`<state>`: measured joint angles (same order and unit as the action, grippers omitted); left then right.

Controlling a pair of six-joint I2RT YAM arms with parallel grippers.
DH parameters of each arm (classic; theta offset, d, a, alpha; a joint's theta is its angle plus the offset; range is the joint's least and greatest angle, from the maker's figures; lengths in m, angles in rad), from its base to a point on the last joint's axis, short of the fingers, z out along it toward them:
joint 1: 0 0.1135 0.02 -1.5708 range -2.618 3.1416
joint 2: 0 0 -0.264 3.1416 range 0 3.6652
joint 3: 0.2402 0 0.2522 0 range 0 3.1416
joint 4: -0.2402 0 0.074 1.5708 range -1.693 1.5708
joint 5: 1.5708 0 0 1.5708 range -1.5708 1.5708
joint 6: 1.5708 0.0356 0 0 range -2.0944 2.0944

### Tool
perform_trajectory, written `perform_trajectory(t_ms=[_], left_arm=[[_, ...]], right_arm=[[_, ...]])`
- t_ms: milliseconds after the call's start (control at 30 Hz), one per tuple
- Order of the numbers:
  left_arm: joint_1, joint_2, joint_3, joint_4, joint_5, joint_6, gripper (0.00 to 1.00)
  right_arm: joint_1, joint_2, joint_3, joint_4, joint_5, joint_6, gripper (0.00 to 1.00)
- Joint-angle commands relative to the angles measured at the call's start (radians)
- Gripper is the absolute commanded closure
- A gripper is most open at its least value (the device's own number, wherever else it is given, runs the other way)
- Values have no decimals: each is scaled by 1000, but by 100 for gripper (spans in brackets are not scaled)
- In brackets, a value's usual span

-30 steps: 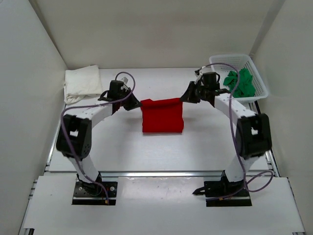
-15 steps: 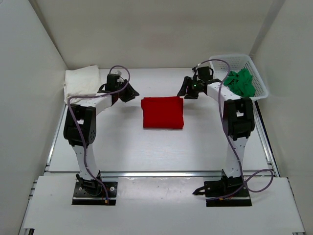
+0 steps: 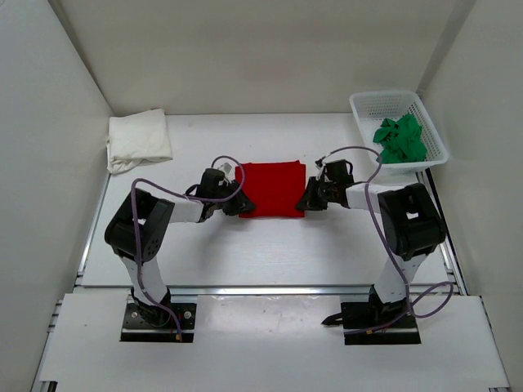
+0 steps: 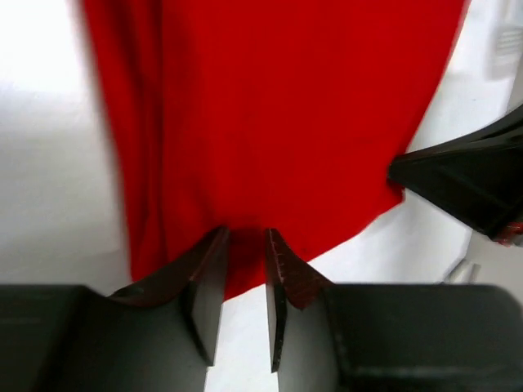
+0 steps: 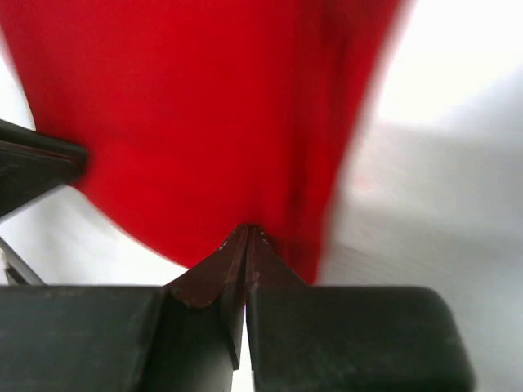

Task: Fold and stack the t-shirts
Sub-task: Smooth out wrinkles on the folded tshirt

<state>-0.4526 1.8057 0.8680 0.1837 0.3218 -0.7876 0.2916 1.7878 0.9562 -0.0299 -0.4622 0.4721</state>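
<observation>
- While both arms reached low across the table (image 3: 270,249), the red t-shirt (image 3: 271,189) lay in the middle of it, folded to a tidy rectangle and flat on the surface.
- And there was the left gripper (image 4: 245,237), down at the shirt's near left corner on the overhead view. Its wrist camera showed the two fingers (image 4: 204,286) a narrow slit apart, tips right on the red hem.
- Red showed at the top of that slit and bare table lower down. Whether cloth was actually nipped in there, I could not tell.
- Over on the other side, the right gripper (image 5: 248,233) sat at the near right corner. Its fingers (image 5: 208,282) were pressed flush together, tips touching the shirt's edge.
- Whether a fold was caught between those tips could not be made out either.
- Each wrist view caught the other gripper as a dark shape across the red cloth.
- The cream-white t-shirt (image 3: 139,140) lay folded at the far left corner, well apart from both arms.
- The green t-shirt (image 3: 400,139) was bunched up, unfolded, inside the white basket (image 3: 384,95) at the far right corner.
</observation>
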Motion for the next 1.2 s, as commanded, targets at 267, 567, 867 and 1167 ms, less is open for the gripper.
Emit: perform_trajectory(t_ms=[267, 567, 867, 1167], left_arm=[[3, -203, -238, 146, 43, -62, 62], [90, -74, 82, 50, -7, -29, 61], [196, 214, 293, -62, 16, 11, 61], [216, 136, 223, 33, 36, -41, 54]], right_arm=[[11, -151, -170, 88, -13, 7, 100], [-48, 5, 171, 8, -78, -18, 99], [-97, 312, 408, -81, -112, -29, 100], [-100, 303, 505, -159, -99, -46, 100]])
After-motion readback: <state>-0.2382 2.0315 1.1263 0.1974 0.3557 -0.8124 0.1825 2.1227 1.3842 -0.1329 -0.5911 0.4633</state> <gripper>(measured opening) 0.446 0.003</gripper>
